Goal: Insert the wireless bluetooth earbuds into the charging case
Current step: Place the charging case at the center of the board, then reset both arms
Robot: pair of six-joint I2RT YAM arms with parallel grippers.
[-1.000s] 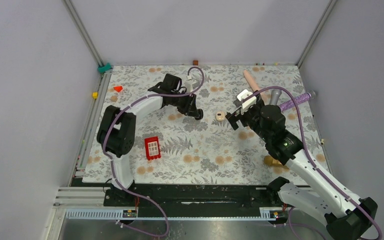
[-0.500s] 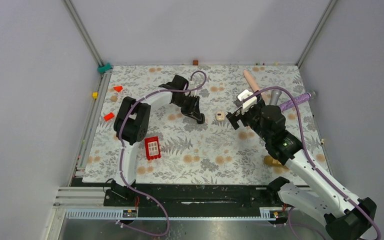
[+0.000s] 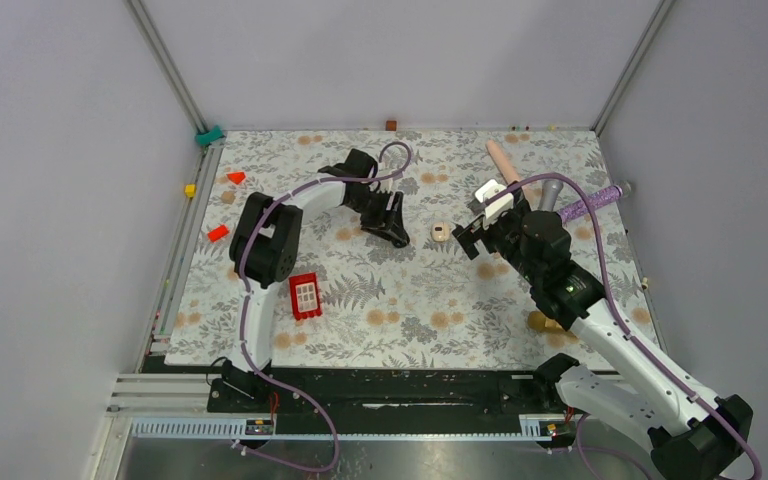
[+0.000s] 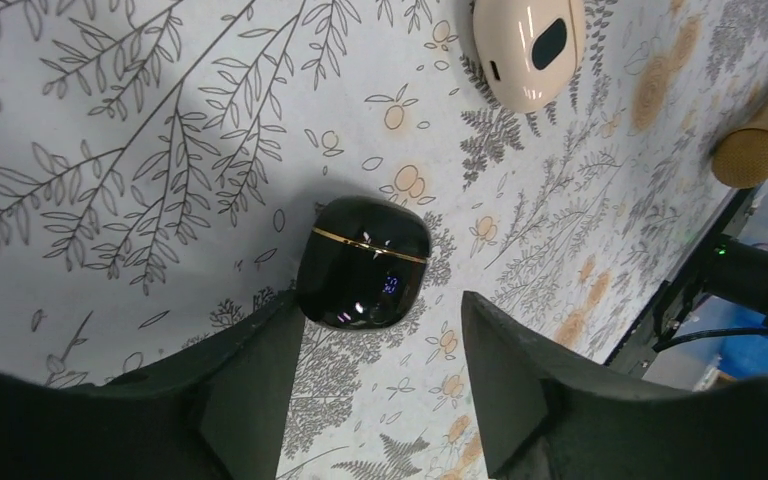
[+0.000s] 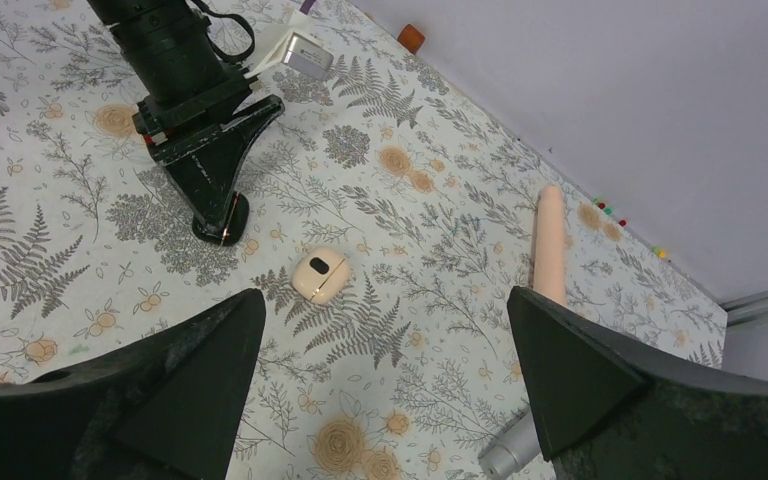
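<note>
Now the left arm (image 3: pixel 300 200) is settling mid-frame in the overhead view, having come down towards the floral-patterned table mat (image 3: pixel 410 300), while the right arm is staying put. The left gripper (image 4: pixel 382 303), pinched together a second ago, is spreading its fingers. The glossy black oval charging case with a gold seam (image 4: pixel 363 262) is lying on its side on the mat between them, centre of the left wrist view. The right gripper (image 5: pixel 382 300) is hanging wide apart, empty. The tiny black earbuds are showing nowhere; they may already be inside, so the task is probably nearing its end.
</note>
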